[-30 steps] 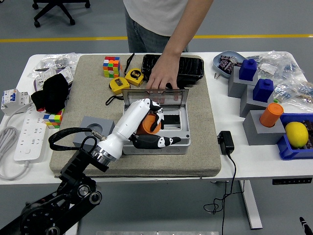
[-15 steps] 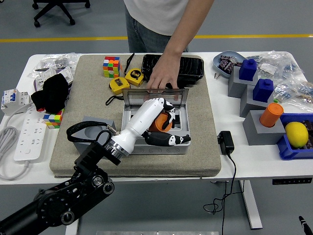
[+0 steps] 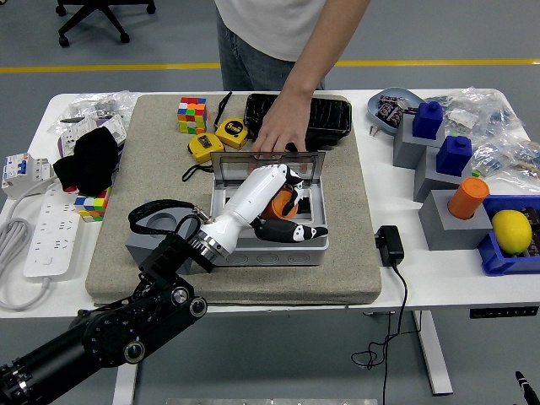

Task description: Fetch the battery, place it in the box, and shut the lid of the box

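Note:
A grey box (image 3: pixel 316 253) sits mid-table on the beige mat, its clear lid (image 3: pixel 268 166) standing upright at the back. My left hand (image 3: pixel 287 211), white with black fingertips, reaches over the box's interior and is shut on an orange battery (image 3: pixel 281 203), which is partly hidden by my fingers. A person's hand (image 3: pixel 276 135) rests on the top edge of the lid, holding it up. Only a fingertip of my right hand is in view, at the bottom right corner.
A grey block (image 3: pixel 152 234) stands left of the box. Two yellow tape measures (image 3: pixel 218 137), a Rubik's cube (image 3: pixel 191 114) and a black case (image 3: pixel 324 118) lie behind it. A black adapter (image 3: pixel 389 243) lies right of the mat, and grey stands with blue and orange pieces (image 3: pixel 447 181) fill the right side.
My left arm has pushed forward and to the right, carrying the orange battery further over the box's interior. The person's hand has stayed on the lid.

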You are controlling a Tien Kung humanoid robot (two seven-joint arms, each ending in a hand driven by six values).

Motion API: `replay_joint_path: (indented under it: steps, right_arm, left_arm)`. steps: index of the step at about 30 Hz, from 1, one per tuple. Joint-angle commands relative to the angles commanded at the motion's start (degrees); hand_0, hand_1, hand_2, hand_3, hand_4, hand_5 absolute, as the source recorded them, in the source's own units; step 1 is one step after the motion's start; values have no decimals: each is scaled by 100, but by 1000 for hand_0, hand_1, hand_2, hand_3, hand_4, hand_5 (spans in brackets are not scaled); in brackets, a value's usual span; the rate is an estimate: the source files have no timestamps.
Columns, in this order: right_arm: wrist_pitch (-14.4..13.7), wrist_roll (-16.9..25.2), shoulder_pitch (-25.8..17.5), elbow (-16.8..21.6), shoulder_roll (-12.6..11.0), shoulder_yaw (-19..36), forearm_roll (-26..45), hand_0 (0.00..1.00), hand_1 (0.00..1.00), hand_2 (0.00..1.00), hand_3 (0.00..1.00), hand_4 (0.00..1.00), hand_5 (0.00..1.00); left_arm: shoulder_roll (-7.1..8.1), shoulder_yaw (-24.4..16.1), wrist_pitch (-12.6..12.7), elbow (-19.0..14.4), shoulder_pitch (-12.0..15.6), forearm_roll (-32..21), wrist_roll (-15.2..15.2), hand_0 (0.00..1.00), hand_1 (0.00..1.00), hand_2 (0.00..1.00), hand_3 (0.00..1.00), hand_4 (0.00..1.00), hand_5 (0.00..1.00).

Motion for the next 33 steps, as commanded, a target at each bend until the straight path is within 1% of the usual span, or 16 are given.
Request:
replay_joint_path:
  steps: [6, 12, 18, 22, 32, 33]
  right_arm:
    - [5, -3, -3, 0, -1, -14, -8, 838, 748, 744, 801, 998, 998]
    - [7, -7, 1, 0, -3, -26, -2, 838, 748, 744, 802, 998, 998]
    - [10, -14, -6, 0, -2, -32, -11, 838, 747, 744, 802, 998, 998]
    - [11, -14, -7, 0, -2, -55, 5, 837, 747, 744, 802, 998, 998]
    - [7, -18, 16, 0, -11, -48, 17, 837, 746, 744, 802, 998, 998]
    - [9, -14, 17, 0, -8, -53, 24, 836, 745, 744, 802, 998, 998]
  left_arm:
    - [-74, 14, 9, 314, -127, 3, -16, 36, 2, 20, 16, 998, 155]
    - [-155, 16, 20, 560, -172, 29, -31, 38, 2, 20, 16, 998, 159]
    - [-201, 1, 17, 691, -203, 47, -36, 38, 2, 20, 15, 998, 162]
    - [-206, -14, -4, 752, -213, 132, 19, 41, 2, 20, 20, 998, 162]
    - [-225, -56, -19, 797, -278, 316, 86, 52, 2, 24, 23, 998, 170]
    - [-225, -64, -22, 799, -280, 320, 82, 86, 15, 48, 43, 998, 183]
